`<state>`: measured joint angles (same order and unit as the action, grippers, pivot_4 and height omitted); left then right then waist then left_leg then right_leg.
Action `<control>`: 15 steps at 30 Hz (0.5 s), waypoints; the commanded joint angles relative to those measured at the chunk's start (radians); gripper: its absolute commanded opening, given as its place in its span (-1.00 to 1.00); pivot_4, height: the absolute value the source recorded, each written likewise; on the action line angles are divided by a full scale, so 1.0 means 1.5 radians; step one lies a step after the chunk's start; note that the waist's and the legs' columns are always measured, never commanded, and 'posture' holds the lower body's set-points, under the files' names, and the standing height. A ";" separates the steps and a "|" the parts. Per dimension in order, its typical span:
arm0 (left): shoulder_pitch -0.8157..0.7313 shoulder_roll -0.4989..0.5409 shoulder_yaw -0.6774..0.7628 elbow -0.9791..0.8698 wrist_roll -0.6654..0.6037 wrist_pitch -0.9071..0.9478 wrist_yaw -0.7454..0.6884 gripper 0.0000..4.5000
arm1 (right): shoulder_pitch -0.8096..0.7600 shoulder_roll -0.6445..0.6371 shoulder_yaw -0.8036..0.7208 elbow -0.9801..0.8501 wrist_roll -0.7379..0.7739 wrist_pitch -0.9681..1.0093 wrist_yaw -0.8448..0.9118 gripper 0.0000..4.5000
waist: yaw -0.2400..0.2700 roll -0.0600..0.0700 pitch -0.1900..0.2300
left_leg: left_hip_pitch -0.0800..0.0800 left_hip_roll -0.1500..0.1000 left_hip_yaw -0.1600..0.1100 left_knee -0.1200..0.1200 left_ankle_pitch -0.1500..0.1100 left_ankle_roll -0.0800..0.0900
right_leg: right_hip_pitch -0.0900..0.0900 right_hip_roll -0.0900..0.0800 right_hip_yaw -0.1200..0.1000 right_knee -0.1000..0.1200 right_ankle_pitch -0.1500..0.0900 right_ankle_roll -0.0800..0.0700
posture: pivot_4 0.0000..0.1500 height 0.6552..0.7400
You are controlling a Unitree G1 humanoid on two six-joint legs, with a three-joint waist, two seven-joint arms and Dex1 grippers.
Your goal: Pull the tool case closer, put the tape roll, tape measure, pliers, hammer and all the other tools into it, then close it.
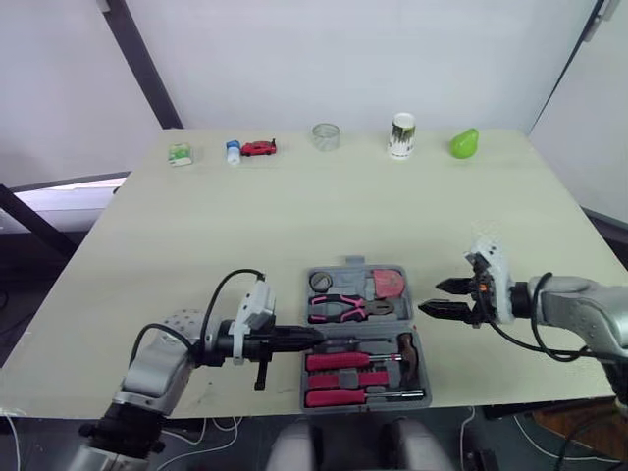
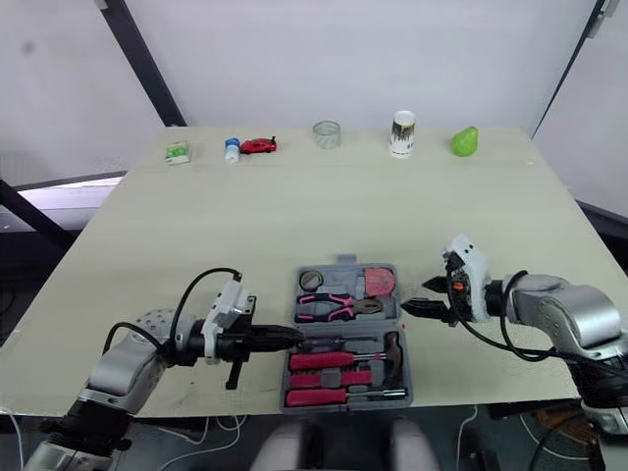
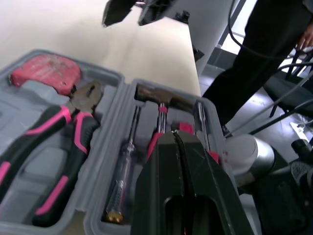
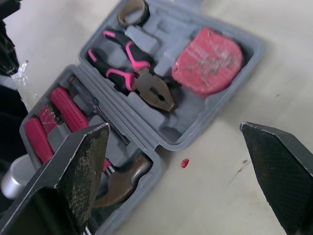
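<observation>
Tool case (image 1: 353, 265): open at the table's (image 1: 294, 216) near edge.
Contents: tape roll (image 1: 321, 282), pliers (image 1: 343, 307), tape measure (image 1: 389, 283), hammer (image 1: 407, 351), screwdrivers (image 1: 339, 361).
Left end effector (image 1: 312, 338): fingers pressed together, empty, over the near half.
Right end effector (image 1: 432, 296): spread wide, empty, beside the case's right side.
Remaining: apparently only closing the case.
</observation>
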<state>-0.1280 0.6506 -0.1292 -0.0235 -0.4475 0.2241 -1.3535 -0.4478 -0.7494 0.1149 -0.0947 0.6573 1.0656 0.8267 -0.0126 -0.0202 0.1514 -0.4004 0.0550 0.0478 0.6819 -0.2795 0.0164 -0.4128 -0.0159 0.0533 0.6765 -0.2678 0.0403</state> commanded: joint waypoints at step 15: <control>0.013 -0.049 -0.074 0.095 0.145 -0.132 0.051 -0.98 | -0.214 0.149 0.125 0.403 -0.178 -0.086 0.122 1.00 | -0.003 0.001 0.000 | 0.000 0.000 0.000 0.000 0.000 0.000 | 0.000 0.000 0.000 0.001 0.000 0.000 | 1.00 1.00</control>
<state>-0.1134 0.5799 -0.2253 0.1060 -0.2555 0.0486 -1.2834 -0.7528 -0.5370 0.2964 0.4910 0.4035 0.9507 0.9855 -0.0173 -0.0194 0.1513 -0.3995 0.0552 0.0483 0.6825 -0.2795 0.0165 -0.4126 -0.0160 0.0532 0.6782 -0.2675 0.0404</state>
